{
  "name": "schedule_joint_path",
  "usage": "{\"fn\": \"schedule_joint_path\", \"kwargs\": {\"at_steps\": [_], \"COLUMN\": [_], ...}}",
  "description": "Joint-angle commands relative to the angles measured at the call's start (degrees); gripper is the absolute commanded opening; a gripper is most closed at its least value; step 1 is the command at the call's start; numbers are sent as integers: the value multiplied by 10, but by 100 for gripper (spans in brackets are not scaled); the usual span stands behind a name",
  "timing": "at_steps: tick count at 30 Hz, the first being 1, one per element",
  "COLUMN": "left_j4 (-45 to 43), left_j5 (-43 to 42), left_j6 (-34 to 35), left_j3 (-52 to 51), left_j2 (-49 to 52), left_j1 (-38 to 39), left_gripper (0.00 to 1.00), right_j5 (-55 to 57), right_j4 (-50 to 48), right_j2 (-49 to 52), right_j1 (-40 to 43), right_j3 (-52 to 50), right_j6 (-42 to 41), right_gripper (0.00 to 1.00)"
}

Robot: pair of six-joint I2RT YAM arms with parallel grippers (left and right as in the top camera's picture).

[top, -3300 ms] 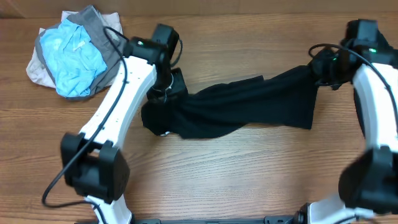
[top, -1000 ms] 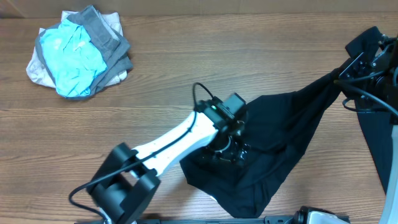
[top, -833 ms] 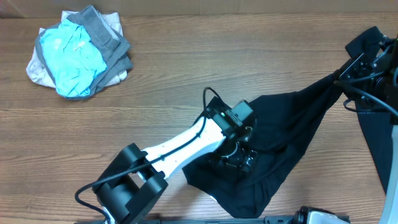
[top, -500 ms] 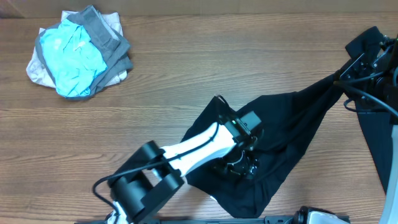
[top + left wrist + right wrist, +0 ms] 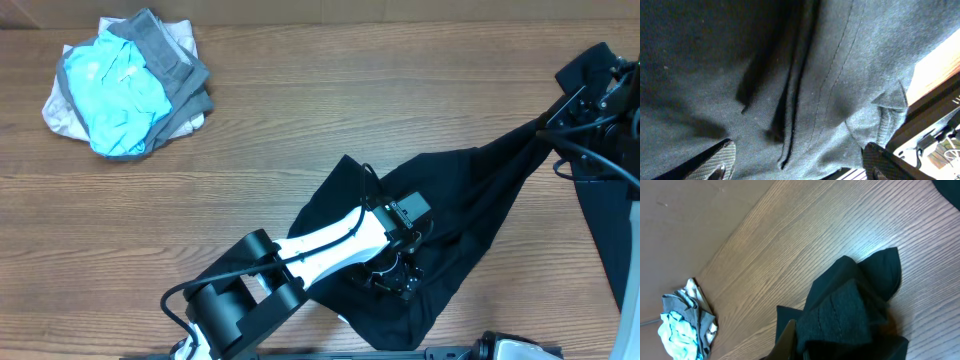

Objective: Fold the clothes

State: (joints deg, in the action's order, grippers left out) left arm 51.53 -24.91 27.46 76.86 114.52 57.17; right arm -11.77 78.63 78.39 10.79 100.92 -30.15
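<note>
At the far left of the wooden surface, a crumpled bundle of light-blue, grey and beige cloth, well apart from everything else. Toward the near middle, the left end effector pointed down over the clothes, fingers set wide apart just above the fabric, with dark seamed cloth filling the left wrist view beyond the tips. Black and plain, lying in loose folds from the middle of the surface and rising in a narrowing, taut band toward the far right. There, the right end effector clamped together on one bunched end, with the rest hanging down toward the wood in the right wrist view. At the right edge, a second dark cloth, too dim for detail.
</note>
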Motion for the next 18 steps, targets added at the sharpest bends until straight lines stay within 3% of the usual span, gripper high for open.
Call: {"fn": "schedule_joint_path", "kwargs": {"at_steps": [1,3,18], "left_j4": [5,7,-9], "left_j5": [-12,-16,0], "left_j6": [11,13,23], "left_j3": [1,1,1], "left_j2": [4,4,5], "left_j1": [11,16,40], "left_gripper": [79,73,71], "right_j5": [4,4,4], "right_j4": [-3,-3,1], "right_j2": [-5,-5,-5], "right_j1": [2,2,2], "right_j3": [12,12,11], "right_j6": [4,4,4], "right_gripper": [4,4,4]}}
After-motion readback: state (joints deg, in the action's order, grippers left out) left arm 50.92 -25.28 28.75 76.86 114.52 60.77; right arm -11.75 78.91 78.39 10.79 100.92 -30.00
